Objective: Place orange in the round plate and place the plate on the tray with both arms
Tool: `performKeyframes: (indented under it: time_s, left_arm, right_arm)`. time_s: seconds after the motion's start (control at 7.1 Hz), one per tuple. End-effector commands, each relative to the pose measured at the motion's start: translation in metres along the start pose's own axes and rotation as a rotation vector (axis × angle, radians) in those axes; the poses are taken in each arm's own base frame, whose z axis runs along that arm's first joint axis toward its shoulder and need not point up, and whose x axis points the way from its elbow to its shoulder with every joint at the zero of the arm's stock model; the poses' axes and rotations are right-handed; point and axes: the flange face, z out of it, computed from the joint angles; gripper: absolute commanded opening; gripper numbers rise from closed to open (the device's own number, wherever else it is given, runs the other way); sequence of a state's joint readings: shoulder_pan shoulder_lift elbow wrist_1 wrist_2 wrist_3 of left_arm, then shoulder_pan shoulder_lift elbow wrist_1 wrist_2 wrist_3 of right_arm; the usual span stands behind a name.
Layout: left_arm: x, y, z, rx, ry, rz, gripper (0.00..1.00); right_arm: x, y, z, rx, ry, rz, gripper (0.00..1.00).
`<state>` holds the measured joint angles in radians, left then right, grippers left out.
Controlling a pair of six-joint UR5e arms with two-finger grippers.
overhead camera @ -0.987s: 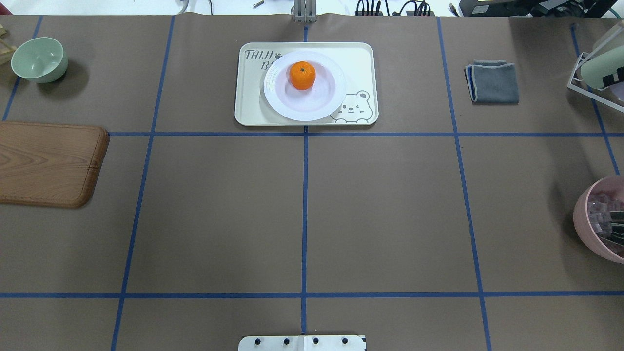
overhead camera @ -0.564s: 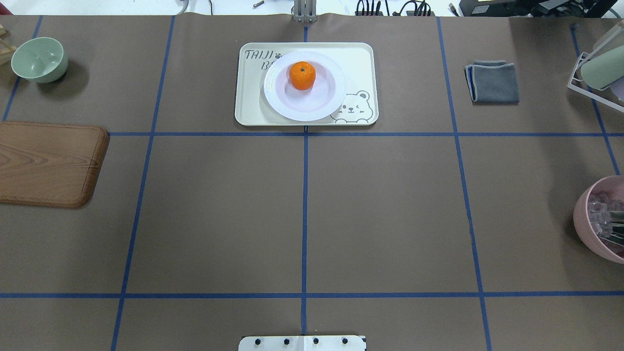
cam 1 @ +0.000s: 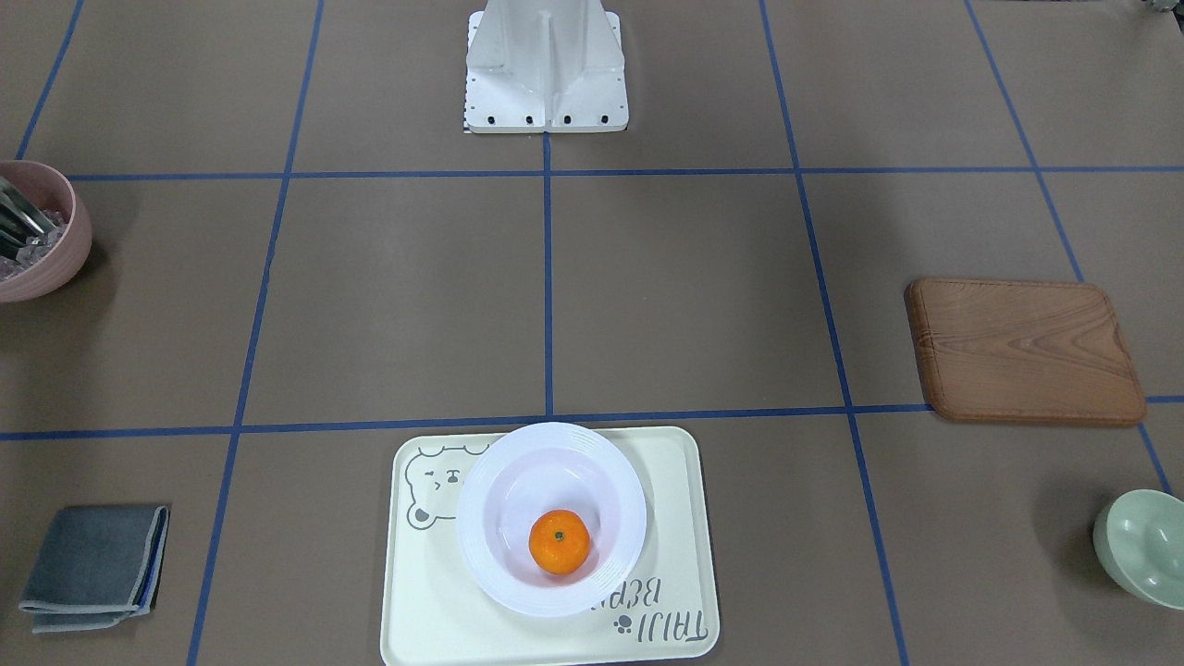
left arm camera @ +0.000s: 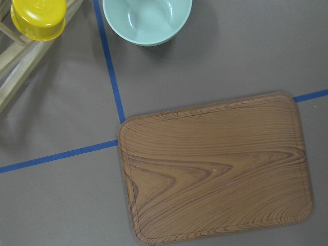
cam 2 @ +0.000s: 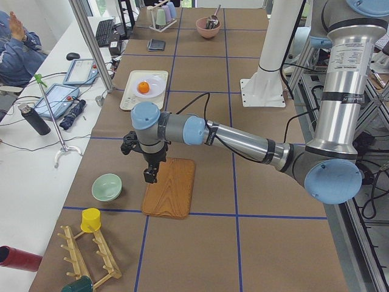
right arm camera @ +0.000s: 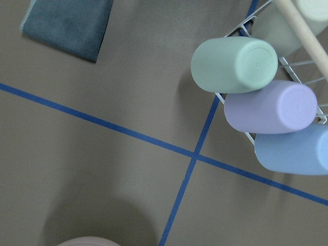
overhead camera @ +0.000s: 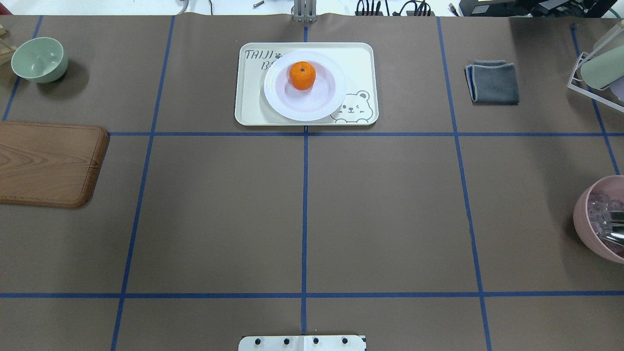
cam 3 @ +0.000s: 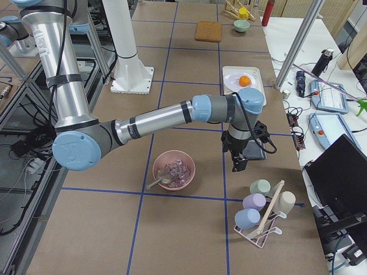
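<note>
The orange (overhead camera: pixel 302 75) lies inside the white round plate (overhead camera: pixel 292 111), and the plate rests on the cream bear tray (overhead camera: pixel 249 108) at the table's far middle. The front-facing view shows the same: orange (cam 1: pixel 559 542), plate (cam 1: pixel 483 559), tray (cam 1: pixel 416 610). Both arms are drawn back to the table's ends. My left gripper (cam 2: pixel 150 175) hangs over the wooden board's edge, and my right gripper (cam 3: pixel 238 163) hangs between the pink bowl and the cup rack. They show only in the side views, and both are open.
A wooden board (overhead camera: pixel 48 163) and a pale green bowl (overhead camera: pixel 39 59) lie at the left. At the right are a folded grey cloth (overhead camera: pixel 492 82), a pink bowl (overhead camera: pixel 587 229) and a cup rack (cam 3: pixel 261 213). A person (cam 2: pixel 15 52) sits past the table's far side.
A dark part of the right gripper that showed at the overhead view's right edge by the cup rack has gone out of that view. Orange, plate and tray have not moved.
</note>
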<state>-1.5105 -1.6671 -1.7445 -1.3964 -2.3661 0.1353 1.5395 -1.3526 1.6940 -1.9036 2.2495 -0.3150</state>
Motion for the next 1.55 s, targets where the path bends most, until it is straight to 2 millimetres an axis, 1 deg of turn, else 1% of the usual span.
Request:
performKeyframes:
  time_s: [0.0,0.14,0.28,0.42,0.7,0.85,0.99,1.27,1.41]
  left_arm:
    - [-0.014,0.006,0.013,-0.024,0.019,-0.024,0.98]
    - [-0.015,0.019,0.016,-0.024,0.019,-0.024,0.98]
    - [-0.016,0.025,0.019,-0.025,0.021,-0.027,0.98]
    - [-0.006,0.021,0.009,0.007,0.017,0.0,0.98]
    - [-0.006,0.019,0.008,0.015,0.016,0.008,0.98]
    - [-0.005,0.014,0.008,0.014,0.014,0.006,0.98]
    - [-0.004,0.013,0.006,0.017,0.014,0.008,0.98]
    - [-0.003,0.012,0.005,0.018,0.006,0.01,0.98]
    - [-0.002,0.012,0.004,0.021,0.006,0.014,0.98]
  right_arm:
    - [-0.01,0.011,-0.003,-0.01,-0.043,0.019,1.0]
    - [-0.011,0.015,0.0,-0.005,-0.075,0.023,1.0]
    - [-0.014,0.016,0.002,0.006,-0.113,0.029,1.0]
    - [-0.013,0.018,0.006,0.004,-0.117,0.039,1.0]
    - [-0.014,0.017,0.011,-0.003,-0.115,0.018,1.0]
    - [-0.024,0.012,0.021,-0.025,-0.112,-0.001,1.0]
    - [-0.028,0.011,0.032,-0.05,-0.105,-0.008,1.0]
    - [-0.019,0.016,0.053,-0.045,-0.084,-0.022,1.0]
    - [-0.017,0.015,0.053,-0.035,-0.075,-0.032,1.0]
